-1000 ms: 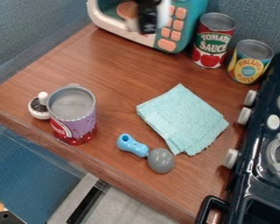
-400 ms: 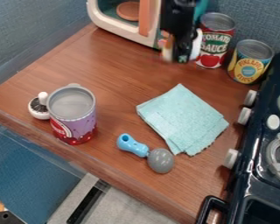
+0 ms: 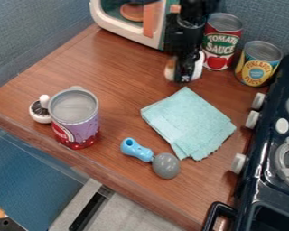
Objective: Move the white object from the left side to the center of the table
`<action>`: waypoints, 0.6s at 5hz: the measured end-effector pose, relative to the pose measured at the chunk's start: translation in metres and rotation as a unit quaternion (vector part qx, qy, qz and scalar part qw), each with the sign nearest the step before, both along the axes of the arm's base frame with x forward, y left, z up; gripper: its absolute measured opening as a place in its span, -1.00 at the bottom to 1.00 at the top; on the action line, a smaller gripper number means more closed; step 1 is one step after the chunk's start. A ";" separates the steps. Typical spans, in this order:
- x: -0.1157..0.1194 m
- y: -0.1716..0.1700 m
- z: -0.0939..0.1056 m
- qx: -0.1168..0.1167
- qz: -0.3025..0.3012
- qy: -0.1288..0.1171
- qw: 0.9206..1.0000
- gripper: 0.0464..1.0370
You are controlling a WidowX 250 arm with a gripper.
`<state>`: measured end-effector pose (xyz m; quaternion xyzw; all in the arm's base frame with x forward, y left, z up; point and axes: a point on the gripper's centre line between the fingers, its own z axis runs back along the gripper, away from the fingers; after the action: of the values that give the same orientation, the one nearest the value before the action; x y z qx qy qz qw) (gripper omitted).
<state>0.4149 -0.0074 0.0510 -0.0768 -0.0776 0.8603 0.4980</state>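
The black gripper (image 3: 184,76) hangs down from the top edge of the view, in front of the toy microwave (image 3: 126,30) and to the left of the tomato can (image 3: 221,43), with its tip near the upper corner of the folded cloth (image 3: 187,122). Pale, rounded patches show on both sides of its lower end — I cannot tell whether they belong to it or to something behind it, nor whether the jaws are spread, closed or pinching anything. Another white object (image 3: 40,118) sits at the left side of the wooden table (image 3: 104,63), near its edge; it has a dark, ribbed patch and a small round knob, and stands right beside the purple can (image 3: 86,128), partly behind it, though whether the two touch is unclear. The light-blue cloth lies right of the middle, and just below and left of it is a spoon (image 3: 165,165) with a blue handle and a grey, round head. The yellow can (image 3: 256,67) stands beside the tomato can, and the dark toy stove (image 3: 264,173) runs along the right.
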 end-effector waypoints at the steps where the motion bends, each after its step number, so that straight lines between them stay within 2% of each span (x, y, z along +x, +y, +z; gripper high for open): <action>1: 0.003 0.003 0.006 0.000 0.000 -0.001 1.000 0.69; 2: 0.001 0.008 0.006 0.000 0.007 0.000 1.000 0.95; 3: 0.000 0.006 0.031 -0.033 0.019 -0.031 0.999 0.94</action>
<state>0.4154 -0.0009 0.0821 -0.1183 -0.0657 0.8691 0.4757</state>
